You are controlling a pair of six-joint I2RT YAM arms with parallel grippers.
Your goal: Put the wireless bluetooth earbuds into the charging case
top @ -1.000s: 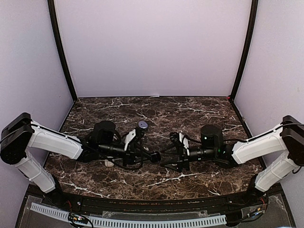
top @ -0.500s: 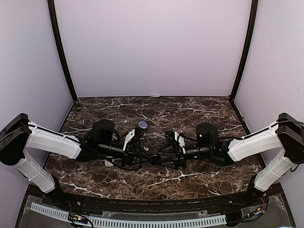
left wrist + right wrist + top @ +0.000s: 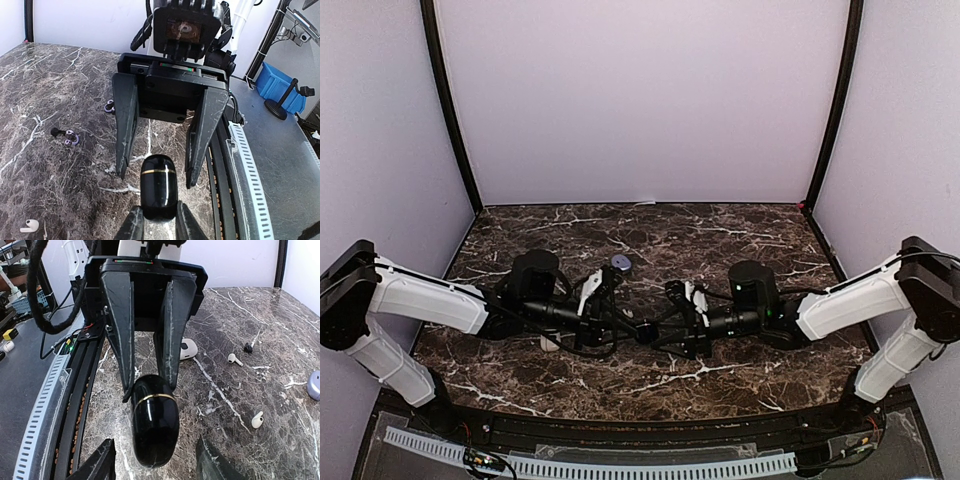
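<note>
Finding: left fingers [image 3: 134, 225] clamped on black case [image 3: 158, 187]; right fingers [image 3: 125, 125] apart, straddling its free end. Loose earbuds [image 3: 234, 359] lie on bench [image 3: 280, 315]. Advise closing squarely beyond gold seam [image 3: 158, 171], without twisting.

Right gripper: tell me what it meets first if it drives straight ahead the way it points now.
The black charging case, held end-on by the left gripper. Its rounded end sits about level with the open fingertips of the right gripper, so contact looks near; depth is unclear.

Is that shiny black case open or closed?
Closed: the black case shows only a thin, unbroken gold seam, no gap or lifted lid.
</note>
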